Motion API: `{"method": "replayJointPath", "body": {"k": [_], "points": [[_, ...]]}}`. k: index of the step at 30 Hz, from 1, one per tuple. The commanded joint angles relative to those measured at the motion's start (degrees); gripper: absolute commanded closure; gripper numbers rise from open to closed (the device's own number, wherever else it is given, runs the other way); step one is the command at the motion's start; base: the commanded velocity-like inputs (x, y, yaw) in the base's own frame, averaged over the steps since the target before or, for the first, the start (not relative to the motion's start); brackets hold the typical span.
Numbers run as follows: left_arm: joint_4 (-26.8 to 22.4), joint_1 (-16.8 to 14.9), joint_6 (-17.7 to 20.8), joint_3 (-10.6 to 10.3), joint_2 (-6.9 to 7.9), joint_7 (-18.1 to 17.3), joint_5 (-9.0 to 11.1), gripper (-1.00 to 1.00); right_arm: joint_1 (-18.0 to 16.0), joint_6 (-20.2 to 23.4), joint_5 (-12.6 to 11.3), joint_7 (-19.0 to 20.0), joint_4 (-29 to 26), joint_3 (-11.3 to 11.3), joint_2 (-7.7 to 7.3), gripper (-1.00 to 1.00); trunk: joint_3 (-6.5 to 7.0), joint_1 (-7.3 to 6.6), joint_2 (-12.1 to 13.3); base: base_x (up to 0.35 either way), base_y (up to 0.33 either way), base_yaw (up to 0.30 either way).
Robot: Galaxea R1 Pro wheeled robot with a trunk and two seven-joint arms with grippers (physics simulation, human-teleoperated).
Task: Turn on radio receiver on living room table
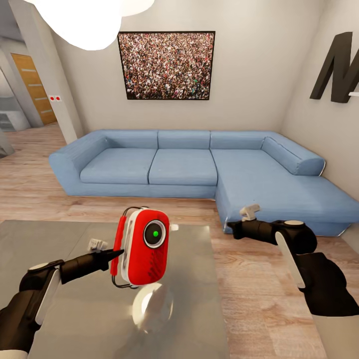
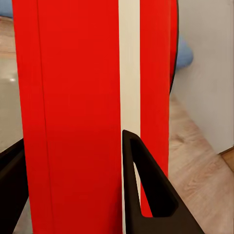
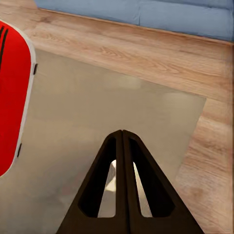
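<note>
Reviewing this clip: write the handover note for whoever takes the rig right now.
Left hand: shut on the radio receiver, holding it upright above the table, red front facing the camera.
Right hand: shut, empty, out past the table's right edge over the wood floor.
Done: radio picked up; its round dial shows a green light at the centre, which may mean it is already on.
Left: confirm it is on; if not, press the dial with the right hand.

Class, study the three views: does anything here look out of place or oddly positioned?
Yes. The radio receiver is not lying on the table; it is lifted clear of the glossy top, upright, with the left gripper clamped on its side edge. Its round dial shows a green light. The right gripper is shut, holding nothing.
</note>
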Motion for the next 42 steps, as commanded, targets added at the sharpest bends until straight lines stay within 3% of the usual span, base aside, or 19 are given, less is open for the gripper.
{"method": "replayJointPath", "body": {"k": [1, 5, 11, 21, 24, 28, 30, 42], "points": [[-0.07, -0.02, 0.24, 0.00, -0.01, 0.17, 0.57, 1.00, 0.00, 0.01, -0.01, -0.14, 0.00, -0.01, -0.03, 1.00, 0.00, 0.00, 0.00, 0.000, 0.000, 0.000], [-0.71, -0.01, 0.28, 0.04, 0.36, 1.19, 0.49, 1.00, 0.00, 0.01, -0.06, -2.58, 0.00, -0.03, -0.13, 1.00, 0.00, 0.00, 0.00, 0.000, 0.000, 0.000], [-3.56, 0.00, 0.56, 0.01, 0.51, 3.56, 0.36, 1.00, 0.00, 0.01, -0.04, -3.20, 0.00, -0.03, -0.14, 1.00, 0.00, 0.00, 0.00, 0.000, 0.000, 0.000], [-6.83, -0.08, 5.92, 0.00, 0.43, 6.09, -0.02, 1.00, 0.00, 0.00, -0.07, -6.07, 0.00, -0.03, -0.19, 1.00, 0.00, 0.00, 0.00, 0.000, 0.000, 0.000], [-8.07, -0.12, 8.79, 0.00, 0.37, 8.66, -0.85, 1.00, 0.00, 0.01, -0.05, -6.17, 0.00, -0.03, -0.15, 1.00, 0.00, 0.00, 0.00, 0.000, 0.000, 0.000], [-9.04, -0.52, 12.14, -0.09, 0.21, 18.09, -1.09, 1.00, 0.00, 0.00, -0.05, -6.21, 0.00, -0.03, -0.14, 1.00, 0.00, 0.00, 0.00, 0.000, 0.000, 0.000], [-9.21, -0.73, 12.52, -0.14, 0.14, 20.03, -1.13, 1.00, 0.00, 0.00, -0.05, -6.25, 0.00, -0.03, -0.14, 1.00, 0.00, 0.00, 0.00, 0.000, 0.000, 0.000], [-12.24, -1.72, 15.22, -0.17, 0.17, 21.79, -1.33, 1.00, 0.00, 0.02, -0.02, -6.29, 0.00, -0.03, -0.14, 1.00, 0.00, 0.00, 0.00, 0.000, 0.000, 0.000]]}}
